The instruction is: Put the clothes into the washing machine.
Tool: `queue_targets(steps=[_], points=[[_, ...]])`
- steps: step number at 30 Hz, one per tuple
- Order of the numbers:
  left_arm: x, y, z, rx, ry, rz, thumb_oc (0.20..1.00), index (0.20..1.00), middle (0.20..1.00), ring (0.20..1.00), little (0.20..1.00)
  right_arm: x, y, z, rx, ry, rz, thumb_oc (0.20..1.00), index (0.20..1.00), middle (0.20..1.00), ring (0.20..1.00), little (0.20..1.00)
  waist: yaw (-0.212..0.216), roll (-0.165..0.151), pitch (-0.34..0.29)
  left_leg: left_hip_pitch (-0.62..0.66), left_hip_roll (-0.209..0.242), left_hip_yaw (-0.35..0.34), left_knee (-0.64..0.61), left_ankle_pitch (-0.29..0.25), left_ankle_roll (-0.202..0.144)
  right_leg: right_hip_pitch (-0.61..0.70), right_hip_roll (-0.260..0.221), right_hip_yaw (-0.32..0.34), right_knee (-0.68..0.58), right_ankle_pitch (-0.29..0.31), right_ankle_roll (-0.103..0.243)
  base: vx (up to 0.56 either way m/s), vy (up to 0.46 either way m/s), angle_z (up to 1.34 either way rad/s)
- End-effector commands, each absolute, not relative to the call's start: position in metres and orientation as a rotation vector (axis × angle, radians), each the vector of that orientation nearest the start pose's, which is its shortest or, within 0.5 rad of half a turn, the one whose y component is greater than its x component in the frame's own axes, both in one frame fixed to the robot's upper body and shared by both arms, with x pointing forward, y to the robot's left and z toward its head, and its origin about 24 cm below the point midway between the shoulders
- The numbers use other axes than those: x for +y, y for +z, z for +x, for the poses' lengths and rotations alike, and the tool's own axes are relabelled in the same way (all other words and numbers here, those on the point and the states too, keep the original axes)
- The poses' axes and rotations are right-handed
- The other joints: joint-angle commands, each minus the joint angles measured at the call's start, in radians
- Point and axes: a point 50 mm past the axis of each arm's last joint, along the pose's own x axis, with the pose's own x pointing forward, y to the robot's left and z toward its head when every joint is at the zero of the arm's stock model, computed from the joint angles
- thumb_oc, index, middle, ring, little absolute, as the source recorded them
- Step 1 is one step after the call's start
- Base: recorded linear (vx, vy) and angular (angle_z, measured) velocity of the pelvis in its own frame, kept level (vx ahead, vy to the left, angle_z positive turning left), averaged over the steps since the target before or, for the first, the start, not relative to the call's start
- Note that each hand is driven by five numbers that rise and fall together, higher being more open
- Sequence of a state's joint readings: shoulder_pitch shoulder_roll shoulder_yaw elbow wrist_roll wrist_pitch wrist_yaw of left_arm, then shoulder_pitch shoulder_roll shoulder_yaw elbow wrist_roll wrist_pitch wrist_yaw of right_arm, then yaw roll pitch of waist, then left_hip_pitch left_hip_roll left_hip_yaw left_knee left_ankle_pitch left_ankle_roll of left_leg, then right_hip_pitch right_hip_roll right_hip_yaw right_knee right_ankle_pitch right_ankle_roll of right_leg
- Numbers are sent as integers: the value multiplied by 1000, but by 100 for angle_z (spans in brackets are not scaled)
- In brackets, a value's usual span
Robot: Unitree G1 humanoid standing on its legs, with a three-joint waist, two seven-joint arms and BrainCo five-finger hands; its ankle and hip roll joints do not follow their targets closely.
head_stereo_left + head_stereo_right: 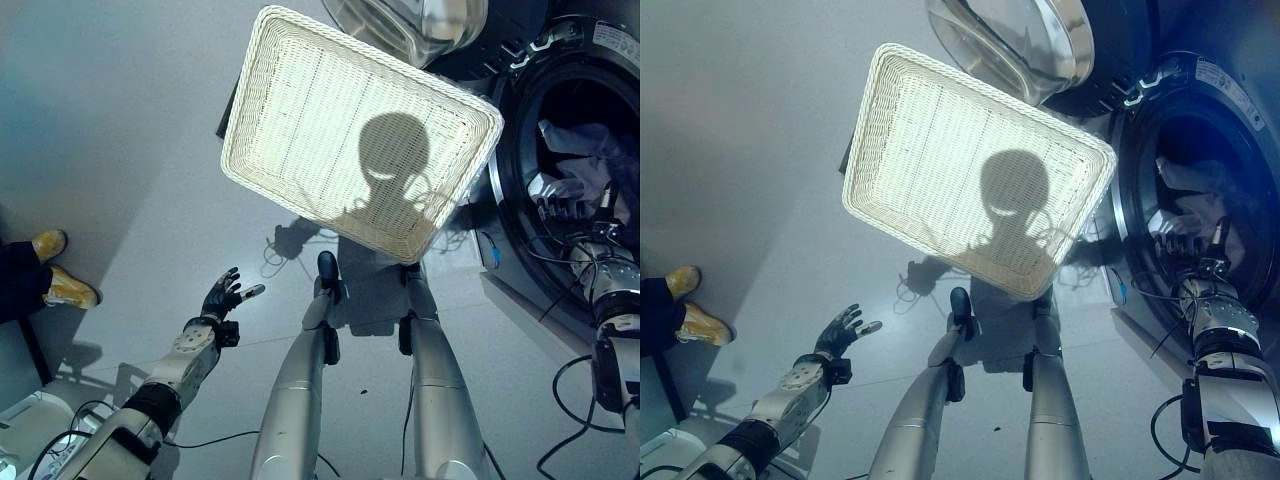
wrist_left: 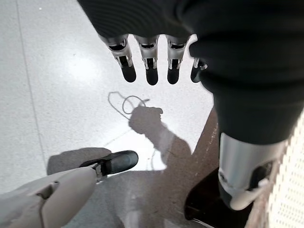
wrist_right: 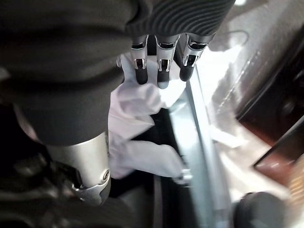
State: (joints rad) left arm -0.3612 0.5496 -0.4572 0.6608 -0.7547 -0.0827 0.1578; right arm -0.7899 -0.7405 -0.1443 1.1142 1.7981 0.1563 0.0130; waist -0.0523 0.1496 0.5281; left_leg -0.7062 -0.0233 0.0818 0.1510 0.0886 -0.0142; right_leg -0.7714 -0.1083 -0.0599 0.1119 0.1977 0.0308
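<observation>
The right robot hand (image 1: 558, 200), fingers relaxed and holding nothing, sits at the washing machine (image 1: 520, 150) opening, touching the white clothes (image 3: 135, 118) in the drum. The left robot hand (image 1: 225, 293) hangs open over the floor. Risk: cloth draped over the drum rim may slide out or snag on retracting fingers.

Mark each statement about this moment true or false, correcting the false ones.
1. The basket holds clothes. False: it is empty.
2. The washing machine door is open. True.
3. White cloth lies inside the drum. True.
4. The left hand grips the basket. False: it hangs open over the floor, holding nothing.
5. The right hand is at the drum opening. True.
</observation>
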Motion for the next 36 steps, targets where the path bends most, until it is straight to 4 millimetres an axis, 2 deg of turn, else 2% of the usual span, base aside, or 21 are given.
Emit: queue_targets(steps=[1, 3, 5, 6, 9, 11, 12, 14, 15, 16, 19, 21, 23, 25, 27, 28, 29, 32, 34, 35, 36], points=[[246, -18, 285, 406, 160, 36, 1000, 1000, 1000, 1000, 1000, -377, 121, 328, -183, -439, 1234, 1000, 1000, 1000, 1000, 1000, 18, 22, -8, 20, -30, 34, -56, 16, -29, 14, 90, -57, 129, -150, 17, -38, 52, 2], [244, -22, 284, 415, 163, 25, 1000, 1000, 1000, 1000, 1000, -367, 108, 329, -181, -420, 1225, 1000, 1000, 1000, 1000, 1000, 18, 17, -8, 34, -37, 31, -40, 4, -24, 29, 88, -60, 137, -156, 16, -51, 104, 2], [243, -23, 283, 418, 164, 24, 1000, 1000, 1000, 1000, 1000, -365, 106, 329, -179, -426, 1222, 1000, 1000, 1000, 1000, 1000, 18, 15, -8, 38, -39, 30, -37, 1, -23, 34, 87, -60, 137, -158, 16, -37, 91, 2], [240, -28, 280, 428, 168, 14, 1000, 1000, 1000, 1000, 1000, -358, 94, 328, -175, -433, 1207, 1000, 1000, 1000, 1000, 1000, 18, 12, -8, 50, -43, 26, -29, -6, -19, 48, 85, -59, 139, -159, 16, -33, 83, 1], [237, -33, 277, 442, 170, 10, 1000, 1000, 1000, 1000, 1000, -349, 82, 328, -161, -451, 1203, 1000, 1000, 1000, 1000, 1000, 16, 6, -8, 67, -47, 25, -19, -15, -16, 65, 83, -60, 139, -161, 17, -38, 99, -1], [236, -38, 274, 461, 177, 5, 1000, 1000, 1000, 1000, 1000, -340, 65, 324, -126, -479, 1217, 1000, 1000, 1000, 1000, 1000, 15, -2, -8, 93, -48, 27, -17, -23, -12, 93, 81, -62, 132, -160, 19, -49, 126, 1], [235, -46, 269, 488, 185, 7, 1000, 1000, 1000, 1000, 1000, -330, 44, 319, -89, -523, 1251, 1000, 1000, 1000, 1000, 1000, 15, -13, -8, 125, -48, 29, -17, -29, -11, 129, 79, -64, 123, -160, 21, -47, 147, 2], [234, -56, 262, 528, 204, 0, 1000, 1000, 1000, 1000, 1000, -317, 19, 311, -33, -583, 1313, 1000, 1000, 1000, 1000, 1000, 12, -29, -8, 173, -44, 34, -19, -40, -8, 180, 76, -65, 106, -157, 26, -27, 146, 0], [234, -58, 261, 534, 205, 0, 1000, 1000, 1000, 1000, 1000, -314, 14, 309, -21, -591, 1318, 1000, 1000, 1000, 1000, 1000, 12, -31, -8, 182, -44, 34, -21, -41, -8, 189, 76, -65, 104, -157, 27, -6, 146, 0], [233, -64, 256, 557, 206, -8, 1000, 1000, 1000, 1000, 1000, -306, -1, 302, 24, -623, 1325, 1000, 1000, 1000, 1000, 1000, 9, -37, -8, 217, -40, 38, -23, -48, -6, 222, 74, -62, 97, -157, 29, -6, 112, -1], [230, -74, 249, 591, 199, -25, 1000, 1000, 1000, 1000, 1000, -292, -24, 290, 115, -666, 1280, 1000, 1000, 1000, 1000, 1000, 6, -46, -8, 277, -35, 43, -30, -58, -4, 282, 73, -56, 86, -164, 31, 16, 138, 3], [229, -82, 242, 624, 183, -34, 1000, 1000, 1000, 1000, 1000, -280, -46, 276, 213, -699, 1154, 1000, 1000, 1000, 1000, 1000, 5, -58, -10, 344, -31, 50, -34, -69, -2, 354, 68, -51, 71, -171, 33, 23, 119, 1], [229, -85, 239, 636, 174, -47, 1000, 1000, 1000, 1000, 1000, -277, -55, 267, 262, -695, 1067, 1000, 1000, 1000, 1000, 1000, 5, -61, -22, 362, -29, 51, -39, -71, -2, 372, 67, -48, 64, -171, 34, 26, 76, 3], [227, -97, 225, 679, 128, -65, 1000, 1000, 1000, 1000, 1000, -275, -73, 245, 360, -676, 786, 1000, 1000, 1000, 1000, 1000, 13, -71, -76, 419, -26, 48, -67, -74, -4, 432, 58, -47, 31, -170, 40, 69, 98, 5], [227, -97, 225, 679, 129, -65, 1000, 1000, 1000, 1000, 1000, -275, -73, 245, 360, -676, 785, 1000, 1000, 1000, 1000, 1000, 14, -72, -78, 416, -26, 49, -71, -68, -4, 431, 59, -47, 25, -162, 39, 72, 54, 7], [227, -108, 208, 717, 100, -105, 1000, 1000, 1000, 1000, 1000, -271, -84, 229, 440, -596, 539, 1000, 1000, 1000, 1000, 1000, 20, -81, -132, 481, -25, 35, -111, -68, -10, 503, 55, -54, -14, -165, 45, 109, 68, 2], [227, -108, 207, 716, 101, -108, 1000, 1000, 1000, 1000, 1000, -270, -85, 228, 447, -579, 506, 1000, 1000, 1000, 1000, 1000, 20, -82, -137, 483, -25, 35, -115, -64, -10, 506, 55, -55, -20, -161, 45, 178, 85, 11], [228, -122, 184, 790, 91, -139, 1000, 1000, 1000, 1000, 1000, -261, -99, 208, 579, -421, 147, 1000, 1000, 1000, 1000, 1000, 28, -105, -218, 570, -27, 21, -176, -60, -15, 606, 61, -68, -82, -161, 49, 122, 44, 8], [227, -127, 177, 818, 76, -157, 1000, 1000, 1000, 1000, 1000, -255, -104, 202, 619, -339, 21, 1000, 1000, 1000, 1000, 1000, 31, -113, -243, 596, -26, 21, -187, -62, -14, 635, 62, -74, -97, -162, 49, 82, 28, -1], [225, -132, 168, 852, 50, -165, 1000, 1000, 1000, 1000, 1000, -247, -109, 197, 659, -209, -159, 1000, 1000, 1000, 1000, 1000, 36, -123, -273, 623, -26, 18, -195, -67, -13, 666, 63, -82, -112, -164, 49, 87, 15, 5], [225, -133, 166, 861, 44, -162, 1000, 1000, 1000, 1000, 1000, -244, -110, 195, 673, -181, -195, 1000, 1000, 1000, 1000, 1000, 37, -125, -282, 630, -26, 17, -197, -68, -13, 673, 64, -83, -113, -165, 49, 73, 11, 7]])
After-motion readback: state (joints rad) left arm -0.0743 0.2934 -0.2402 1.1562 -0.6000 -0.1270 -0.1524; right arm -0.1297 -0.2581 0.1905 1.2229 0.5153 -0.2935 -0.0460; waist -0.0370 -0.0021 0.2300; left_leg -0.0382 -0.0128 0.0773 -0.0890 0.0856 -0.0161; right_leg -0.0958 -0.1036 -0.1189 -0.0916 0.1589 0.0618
